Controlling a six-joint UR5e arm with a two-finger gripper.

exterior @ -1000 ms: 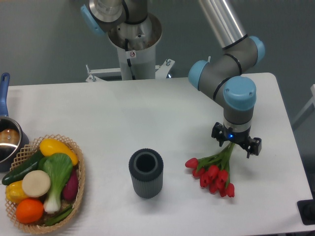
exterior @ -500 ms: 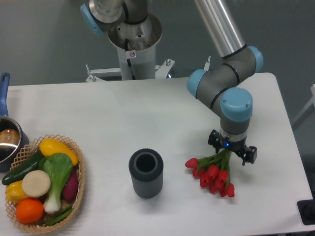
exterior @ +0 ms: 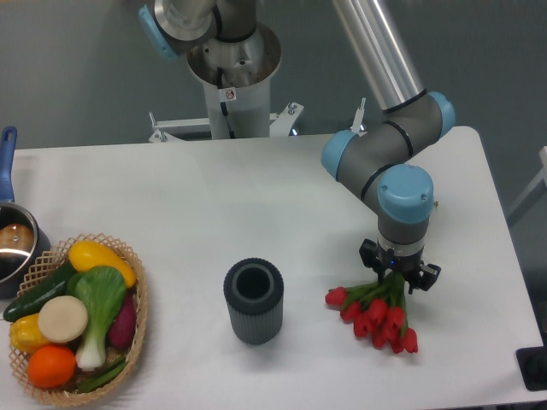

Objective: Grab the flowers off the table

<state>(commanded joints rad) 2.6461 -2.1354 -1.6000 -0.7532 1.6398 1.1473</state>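
Note:
The flowers, a small bunch of red tulip buds on green stems, lie on the white table at the front right, buds pointing toward the front edge. My gripper points straight down over the stem end. Its black fingers sit on either side of the stems and are closing on them. The wrist hides the top of the stems. The bunch still rests on the table surface.
A dark ribbed cup stands upright left of the flowers. A wicker basket with several pieces of produce sits at the front left. A pot with a blue handle is at the left edge. The robot base stands behind the table.
The gripper has come down and slightly left onto the stem end. The bunch has shifted a little to the right and toward the front edge.

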